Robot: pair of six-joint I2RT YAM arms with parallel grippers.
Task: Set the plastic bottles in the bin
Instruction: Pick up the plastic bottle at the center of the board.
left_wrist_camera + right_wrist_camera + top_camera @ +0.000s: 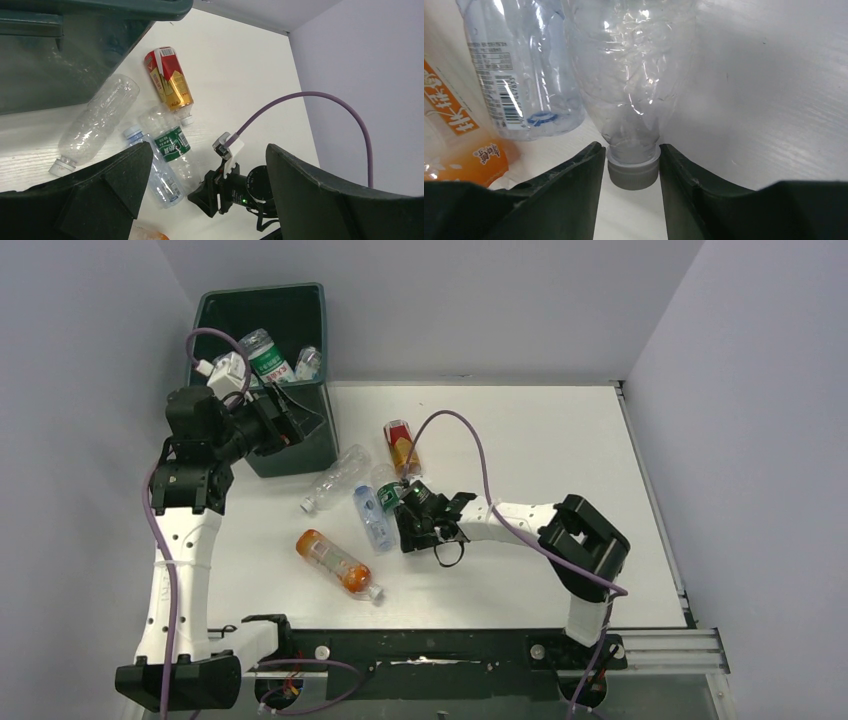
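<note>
Orange plastic bottle (335, 560) lies nearest on the white counter (560, 440). Its label's white characters are cut off at the frame edge.

Right gripper (631, 148): jaws narrow, apparently pinching the white cap (633, 172) of the crumpled clear green-labelled bottle (634, 75), which lies flat.

Beside it is a clear pale-blue-capped bottle (519, 65) with a barcode; the print is too small to read.

Beyond: unlabelled clear bottle (335, 480) and red-and-gold bottle (167, 80).

Left gripper (208, 150): jaws wide and empty, by the tall dark green bin (300, 455). Binned clear bottles (265, 355) are partly hidden.

walls (430, 300): 3 plain pale lilac-grey panels, left, back, right | table (560, 440): white top, faint grain | near edge: black rail (400, 642) | light: even, soft shadows
</note>
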